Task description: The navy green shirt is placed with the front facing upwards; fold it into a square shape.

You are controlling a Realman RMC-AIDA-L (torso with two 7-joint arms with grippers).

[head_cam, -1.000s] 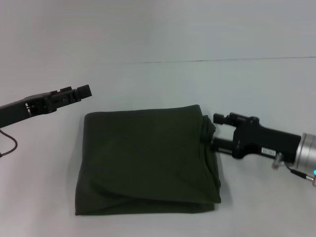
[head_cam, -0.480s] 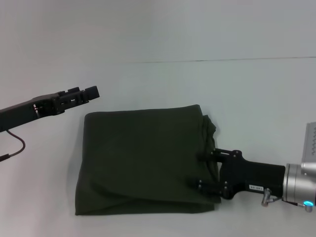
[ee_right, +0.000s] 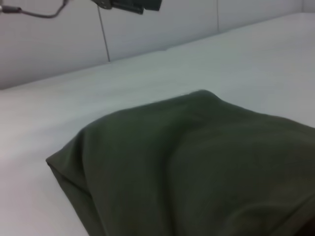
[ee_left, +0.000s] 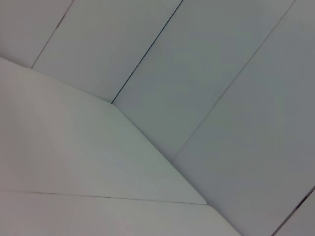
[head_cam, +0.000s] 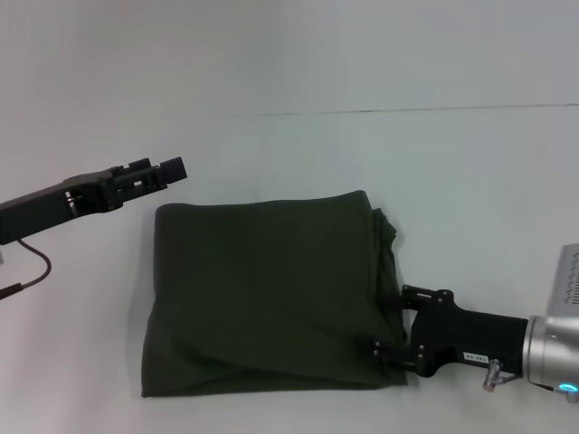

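Observation:
The navy green shirt (head_cam: 267, 294) lies folded into a rough square on the white table, plain green side up, with no print showing. In the right wrist view the shirt (ee_right: 197, 167) fills the lower part, seen from close by. My right gripper (head_cam: 391, 321) is low at the shirt's right edge near its front corner. It is open, with one finger (head_cam: 418, 294) farther back than the other and the hem at their tips. My left gripper (head_cam: 170, 168) hovers above the table just beyond the shirt's back left corner, clear of the cloth. It also shows as a dark shape, my left gripper (ee_right: 130, 5), in the right wrist view.
The white table (head_cam: 452, 181) spreads around the shirt on all sides, and a thin seam line (head_cam: 407, 110) crosses it at the back. A black cable (head_cam: 32, 271) hangs under my left arm. The left wrist view holds only white panels (ee_left: 147, 123).
My right gripper has slid from the shirt's back right corner along the right edge to the front right corner. The left gripper drifted slightly right. The shirt has barely shifted.

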